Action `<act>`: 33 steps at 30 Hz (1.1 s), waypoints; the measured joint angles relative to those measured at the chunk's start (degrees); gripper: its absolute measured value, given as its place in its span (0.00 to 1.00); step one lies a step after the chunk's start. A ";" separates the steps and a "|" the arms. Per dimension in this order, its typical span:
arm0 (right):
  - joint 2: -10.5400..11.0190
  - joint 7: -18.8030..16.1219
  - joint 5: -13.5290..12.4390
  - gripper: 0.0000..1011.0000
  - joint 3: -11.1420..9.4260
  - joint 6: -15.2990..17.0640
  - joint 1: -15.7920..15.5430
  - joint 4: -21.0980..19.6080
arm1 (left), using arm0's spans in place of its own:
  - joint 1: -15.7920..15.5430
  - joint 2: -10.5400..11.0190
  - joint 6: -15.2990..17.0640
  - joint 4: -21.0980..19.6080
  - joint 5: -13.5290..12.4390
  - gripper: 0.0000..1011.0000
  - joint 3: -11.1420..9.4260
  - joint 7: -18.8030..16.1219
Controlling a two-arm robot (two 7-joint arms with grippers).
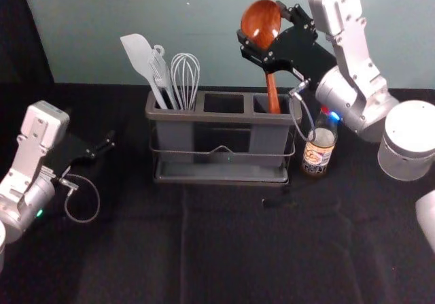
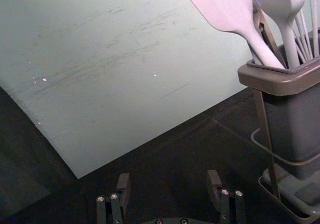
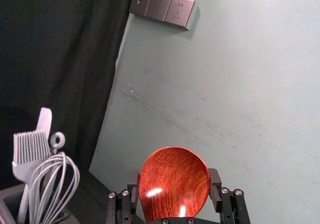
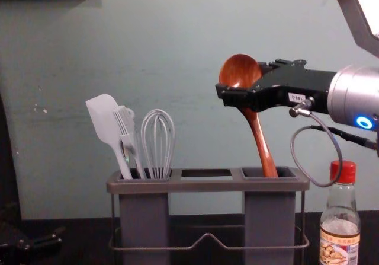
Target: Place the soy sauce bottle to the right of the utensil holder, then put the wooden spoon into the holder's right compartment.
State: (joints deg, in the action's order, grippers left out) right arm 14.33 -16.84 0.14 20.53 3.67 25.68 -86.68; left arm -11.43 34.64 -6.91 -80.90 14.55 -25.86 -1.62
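Utensil holder: standing on the black-covered table, its rim (image 4: pixel 204 185) running across the top of the rack.
Wooden spoon (image 4: pixel 241 74): bowl up above the holder's right side, handle slanting down with its end in the mouth of the right compartment (image 4: pixel 269 217).
Right gripper (image 1: pixel 262 25): above the holder's right end, jaws parted about as wide as the spoon's bowl and closed against both its sides.
Soy sauce bottle (image 4: pixel 340 226): upright, just right of the holder, red cap (image 4: pixel 343 172) on.
Left gripper (image 1: pixel 107 145): out to the left of the holder, jaws wide apart, nothing between them.
Left compartment (image 4: pixel 144 217): spatula (image 4: pixel 105 120), brush (image 4: pixel 125 125) and whisk (image 4: pixel 157 143), heads up.
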 joint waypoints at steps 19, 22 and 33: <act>0.53 0.15 0.60 0.83 -0.87 -0.40 -3.88 -1.15 | 0.00 0.00 0.00 0.00 0.00 0.99 0.00 0.00; 0.63 0.04 0.58 0.83 -0.88 -0.40 -4.31 -1.13 | 0.00 0.00 0.00 0.00 0.00 0.99 0.00 0.00; 0.92 -0.28 0.38 0.83 -1.15 0.03 -5.90 -1.81 | 0.00 0.00 0.00 0.00 0.00 0.99 0.00 0.00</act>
State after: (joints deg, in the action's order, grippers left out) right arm 15.26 -17.12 0.52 19.38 3.70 19.78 -88.49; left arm -11.43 34.65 -6.91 -80.90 14.55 -25.86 -1.62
